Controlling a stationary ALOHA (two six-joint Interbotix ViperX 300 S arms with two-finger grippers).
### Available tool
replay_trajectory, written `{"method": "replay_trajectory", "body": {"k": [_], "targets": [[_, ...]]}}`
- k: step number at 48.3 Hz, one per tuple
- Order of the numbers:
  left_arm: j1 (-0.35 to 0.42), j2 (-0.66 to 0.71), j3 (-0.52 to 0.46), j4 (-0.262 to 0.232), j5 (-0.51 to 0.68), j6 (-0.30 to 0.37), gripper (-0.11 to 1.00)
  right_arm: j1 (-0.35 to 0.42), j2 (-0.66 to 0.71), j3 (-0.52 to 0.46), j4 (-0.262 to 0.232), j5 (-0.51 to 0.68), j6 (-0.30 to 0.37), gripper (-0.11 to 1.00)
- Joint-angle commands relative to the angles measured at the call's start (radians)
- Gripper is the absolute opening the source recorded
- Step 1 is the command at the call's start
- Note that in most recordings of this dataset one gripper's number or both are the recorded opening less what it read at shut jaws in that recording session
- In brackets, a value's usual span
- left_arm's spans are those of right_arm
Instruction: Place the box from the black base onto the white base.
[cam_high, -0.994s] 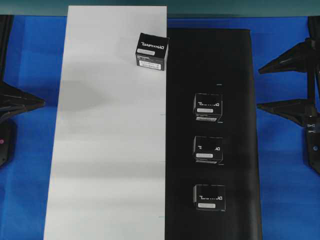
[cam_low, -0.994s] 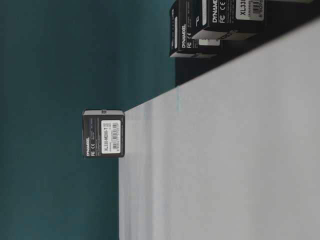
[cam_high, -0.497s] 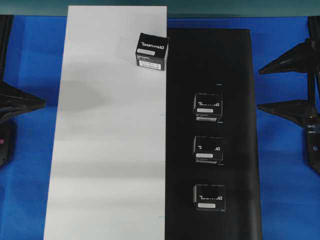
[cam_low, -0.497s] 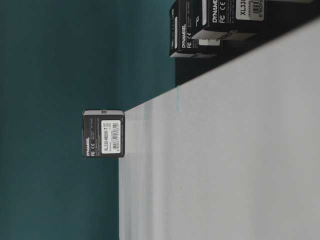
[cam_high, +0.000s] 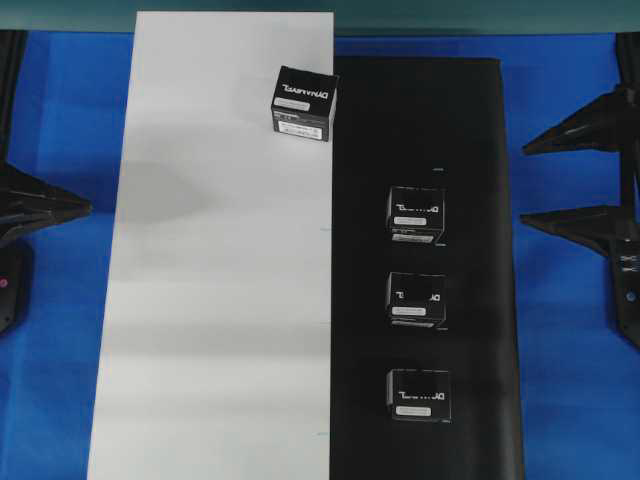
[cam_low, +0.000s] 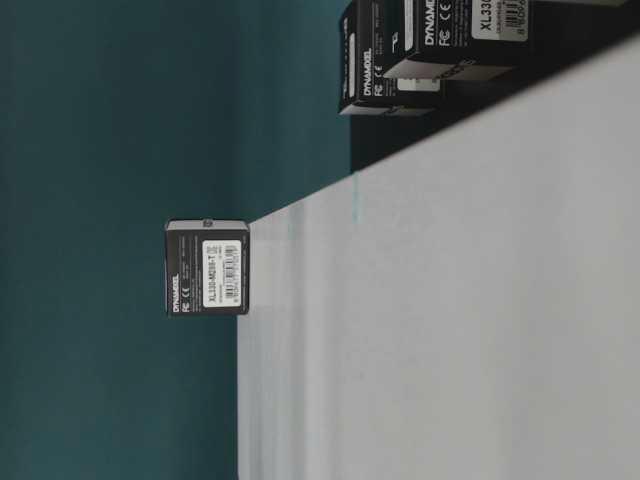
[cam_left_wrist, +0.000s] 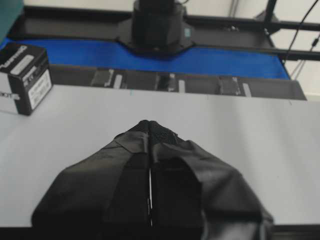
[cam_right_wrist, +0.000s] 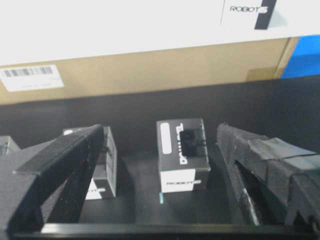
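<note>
Flanking the black base (cam_high: 480, 150) — blue surface (cam_high: 570, 380), white base (cam_high: 200, 300).

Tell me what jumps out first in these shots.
Two long boards lie side by side on the blue surface: a plain white rectangular board on the left and a matte black rectangular sheet on the right. One small black carton with white lettering sits at the white board's far right edge, while three identical cartons line up on the black sheet. The open right gripper waits beside them.
</note>
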Motion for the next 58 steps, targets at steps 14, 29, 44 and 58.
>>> {"method": "replay_trajectory", "body": {"k": [14,29,44,58], "targets": [[-0.002,0.008,-0.017,0.003,-0.009,0.003,-0.06,0.002,-0.074,0.020,0.005,-0.009,0.000,1.00],[-0.002,-0.002,-0.015,0.003,-0.009,0.003,-0.06,0.002,-0.069,0.038,0.005,-0.014,0.000,1.00],[-0.002,-0.023,-0.012,0.003,-0.009,0.003,-0.06,0.002,-0.069,0.051,0.003,-0.009,-0.002,1.00],[-0.002,-0.031,-0.009,0.005,-0.006,0.002,-0.06,0.002,-0.067,0.067,0.003,0.006,-0.002,1.00]]}}
